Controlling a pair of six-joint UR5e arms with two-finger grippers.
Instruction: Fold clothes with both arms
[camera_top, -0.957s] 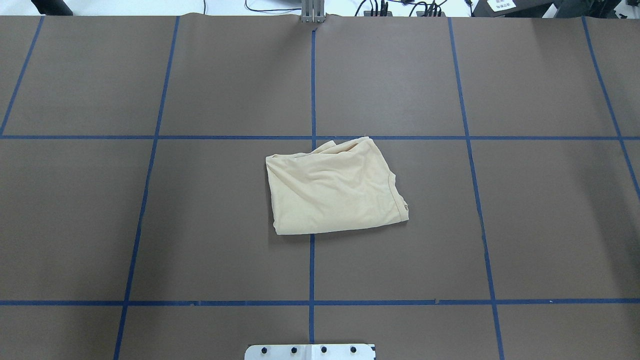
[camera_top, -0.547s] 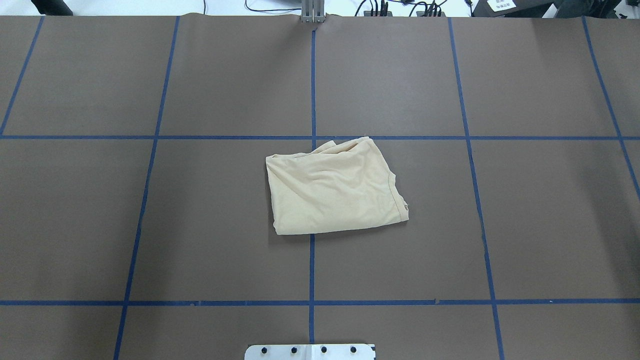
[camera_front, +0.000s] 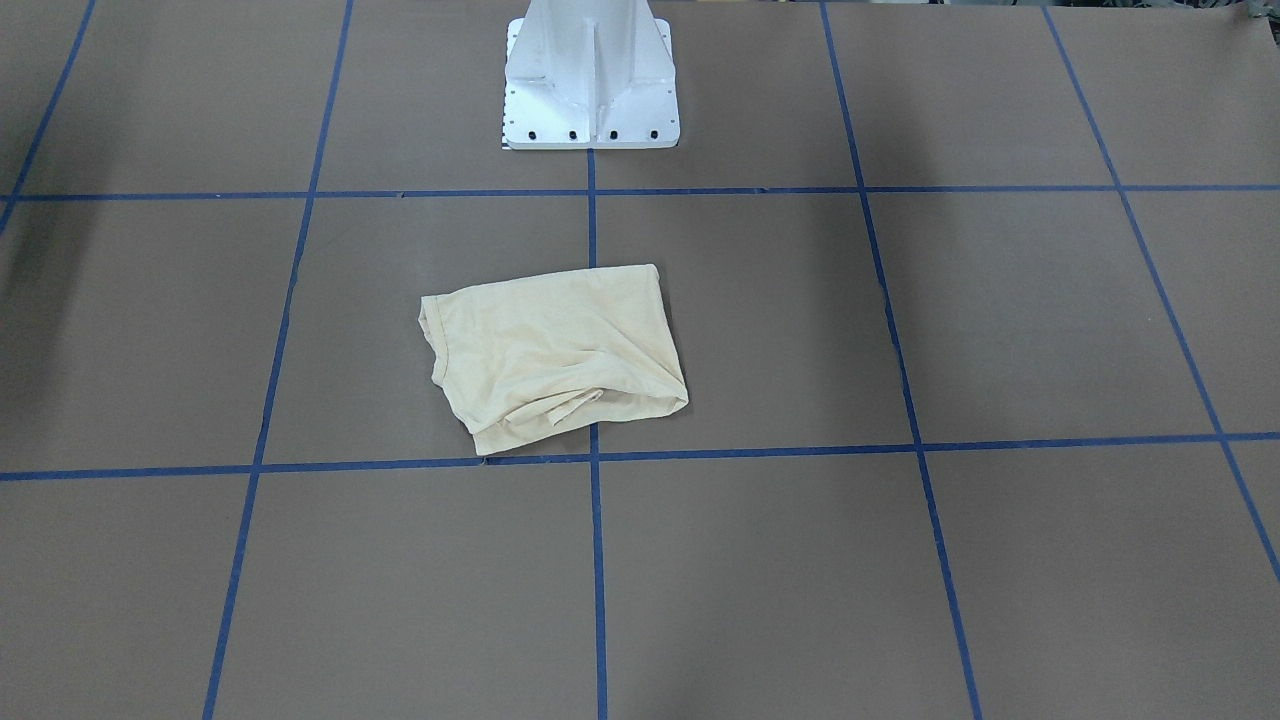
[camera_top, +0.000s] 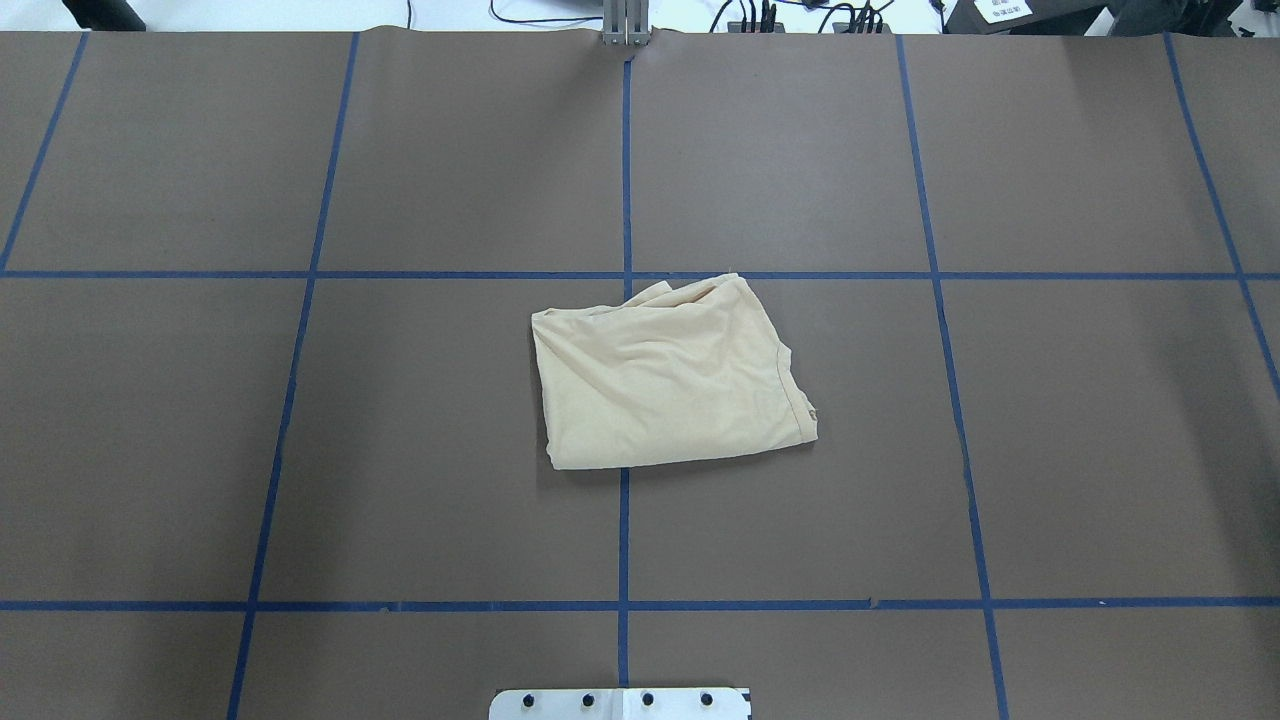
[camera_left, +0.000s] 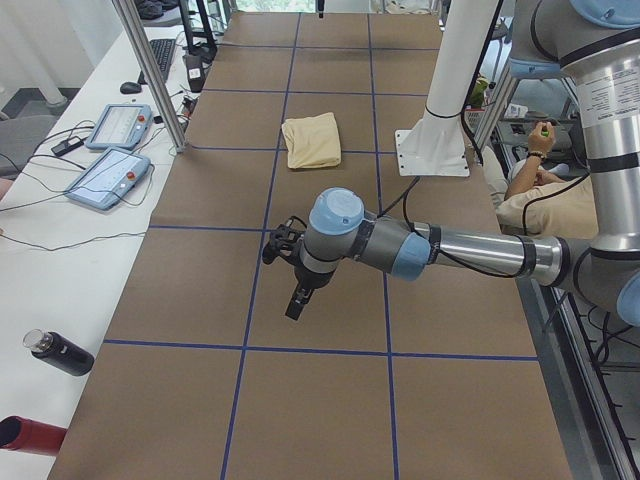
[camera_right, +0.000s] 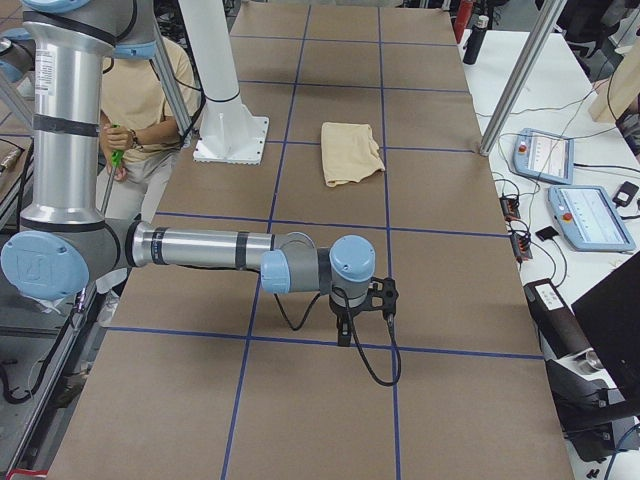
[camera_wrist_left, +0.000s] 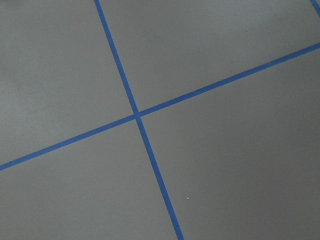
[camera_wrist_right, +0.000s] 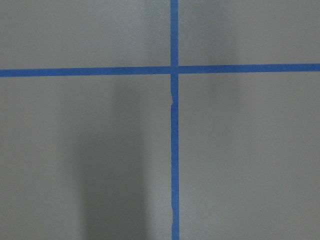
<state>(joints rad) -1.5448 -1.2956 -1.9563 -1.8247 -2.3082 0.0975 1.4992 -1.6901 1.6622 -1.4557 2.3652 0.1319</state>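
Observation:
The pale cream-yellow T-shirt (camera_top: 670, 375) lies folded into a compact, slightly wrinkled rectangle at the table's centre; its print is hidden. It also shows in the front-facing view (camera_front: 555, 355) and both side views (camera_left: 312, 140) (camera_right: 350, 152). No gripper is near it. My left gripper (camera_left: 296, 302) hangs over bare table, far from the shirt, seen only from the side. My right gripper (camera_right: 344, 332) hangs likewise at the other end. Both are open. Both wrist views show only brown table and blue tape.
The brown table (camera_top: 400, 450) carries a blue tape grid. The white pedestal base (camera_front: 590, 80) stands at the robot's edge. Teach pendants (camera_left: 110, 150) (camera_right: 590, 215), a black bottle (camera_left: 60, 352) and cables lie on side benches. A seated person (camera_right: 150, 110) is behind the pedestal.

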